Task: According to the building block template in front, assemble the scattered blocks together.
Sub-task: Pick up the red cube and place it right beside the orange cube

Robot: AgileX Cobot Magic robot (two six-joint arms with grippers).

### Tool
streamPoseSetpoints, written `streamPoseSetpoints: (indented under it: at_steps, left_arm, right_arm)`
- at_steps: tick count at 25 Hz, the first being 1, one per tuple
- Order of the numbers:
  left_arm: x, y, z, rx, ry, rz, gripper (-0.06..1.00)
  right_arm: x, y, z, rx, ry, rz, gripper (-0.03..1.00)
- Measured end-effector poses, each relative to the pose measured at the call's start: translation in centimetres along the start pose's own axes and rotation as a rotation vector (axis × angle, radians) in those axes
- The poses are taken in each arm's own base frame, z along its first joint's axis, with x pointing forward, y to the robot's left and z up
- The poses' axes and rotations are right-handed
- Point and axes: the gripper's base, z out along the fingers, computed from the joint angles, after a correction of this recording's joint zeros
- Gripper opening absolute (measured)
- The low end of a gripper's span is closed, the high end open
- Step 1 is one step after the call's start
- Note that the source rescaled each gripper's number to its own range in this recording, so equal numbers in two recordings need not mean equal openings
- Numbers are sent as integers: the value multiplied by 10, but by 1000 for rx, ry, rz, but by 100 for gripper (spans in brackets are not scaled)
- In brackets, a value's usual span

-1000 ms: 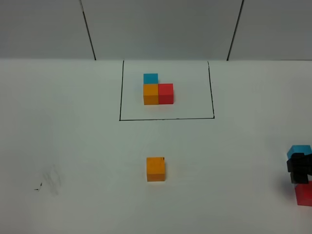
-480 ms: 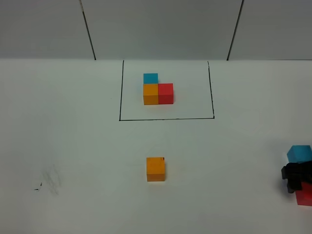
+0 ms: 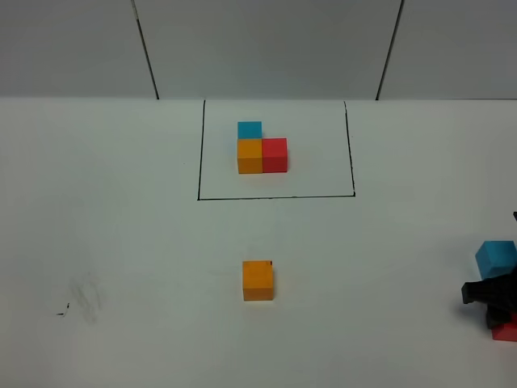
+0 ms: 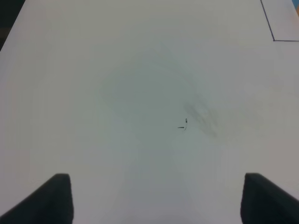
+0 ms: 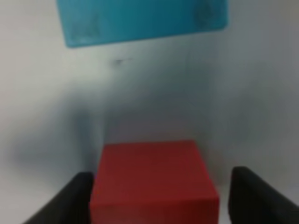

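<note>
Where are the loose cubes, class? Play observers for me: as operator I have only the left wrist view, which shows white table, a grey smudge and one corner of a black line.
Observer: The orange cube stands alone in front of the framed building block template.
Operator: And the other two?
Observer: The light blue cube and the red cube sit at the far right edge, apart from each other.
Operator: Is either one gripped?
Observer: No. In the right wrist view, the right gripper is open and straddles the red cube.
</note>
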Motion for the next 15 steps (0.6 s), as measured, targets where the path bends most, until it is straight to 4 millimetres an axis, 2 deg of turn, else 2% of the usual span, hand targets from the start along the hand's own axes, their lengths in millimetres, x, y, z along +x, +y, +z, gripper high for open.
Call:
streamPoseSetpoints:
  at_steps: [1,5,8,12,15]
  left_arm:
    - [0,0,0,0,0,0,65]
    - [0,0,0,0,0,0,65]
    - [0,0,0,0,0,0,65]
    - [0,0,0,0,0,0,65]
    - [0,0,0,0,0,0,65]
  right_arm:
    - [0,0,0,0,0,0,25]
    - [0,0,0,1,5,0,26]
    - [3,-1,-7,7,18,-8,26]
    - [8,-2,-38,4,-41,-36,26]
    - [13,5,-69,-13,-153,-104,26]
